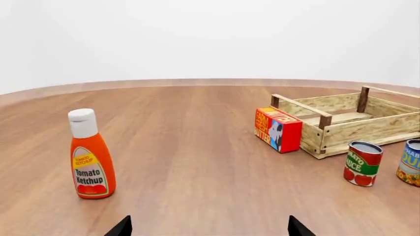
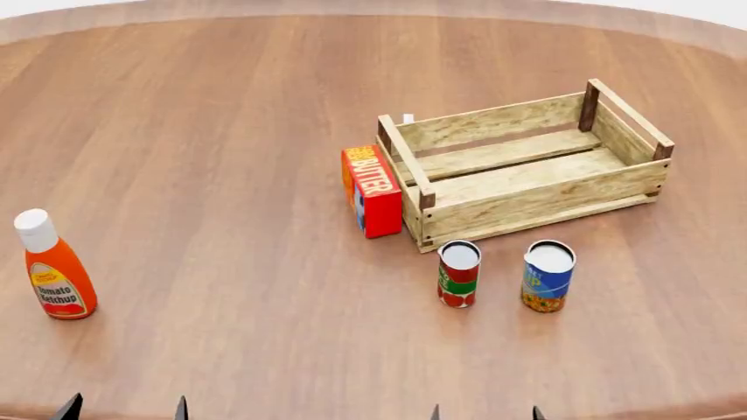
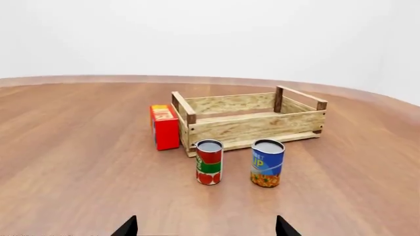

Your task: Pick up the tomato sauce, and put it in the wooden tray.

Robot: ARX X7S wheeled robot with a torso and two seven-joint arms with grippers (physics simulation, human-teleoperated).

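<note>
The tomato sauce point(image 2: 459, 274) is a small can with a red and green label and a pale top, standing upright just in front of the wooden tray point(image 2: 527, 188). The can also shows in the right wrist view point(image 3: 209, 162) and the left wrist view point(image 1: 363, 163). The slatted tray point(image 3: 249, 125) point(image 1: 341, 123) holds nothing. My left gripper point(image 2: 122, 409) point(image 1: 208, 230) is open near the table's front edge, far left of the can. Open too, my right gripper point(image 2: 485, 413) point(image 3: 206, 228) hangs in front of the can, well short of it, with nothing between its fingers.
A blue-and-yellow can point(image 2: 548, 276) stands right beside the tomato sauce. A red butter box point(image 2: 371, 191) leans against the tray's left end. An orange ketchup bottle point(image 2: 52, 266) stands at the far left. All rest on a round wooden table point(image 2: 210, 131).
</note>
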